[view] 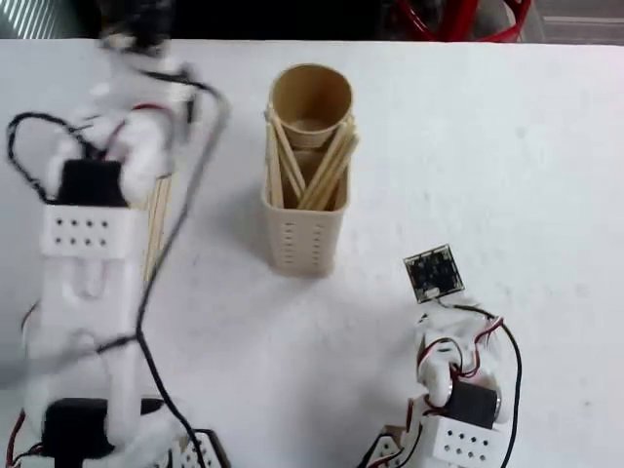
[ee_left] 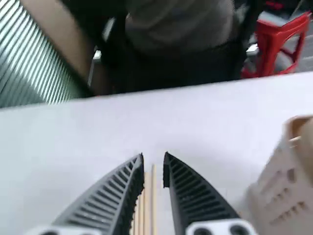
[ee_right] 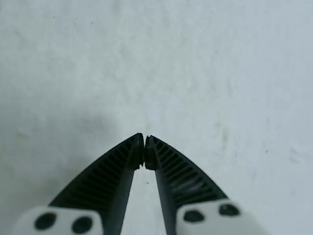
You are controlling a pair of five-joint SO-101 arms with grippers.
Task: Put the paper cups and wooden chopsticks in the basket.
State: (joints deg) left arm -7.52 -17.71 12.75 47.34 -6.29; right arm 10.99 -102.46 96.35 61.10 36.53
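A cream perforated basket (view: 304, 239) stands mid-table with a paper cup (view: 310, 97) at its far end and several wooden chopsticks (view: 327, 171) leaning inside. More chopsticks (view: 156, 224) lie flat on the table beside the left arm. In the left wrist view they (ee_left: 148, 196) show through the narrow gap of my left gripper (ee_left: 154, 159), which is slightly open just above them, with the basket (ee_left: 279, 196) close beside it. My right gripper (ee_right: 144, 139) is shut with nothing in it, low over bare table. In the high view its arm (view: 448, 390) sits at the near right.
Black cables (view: 166, 263) trail from the left arm across the near left of the table. A red chair (view: 458, 19) and a person stand beyond the far table edge. Open table lies to the right of the basket.
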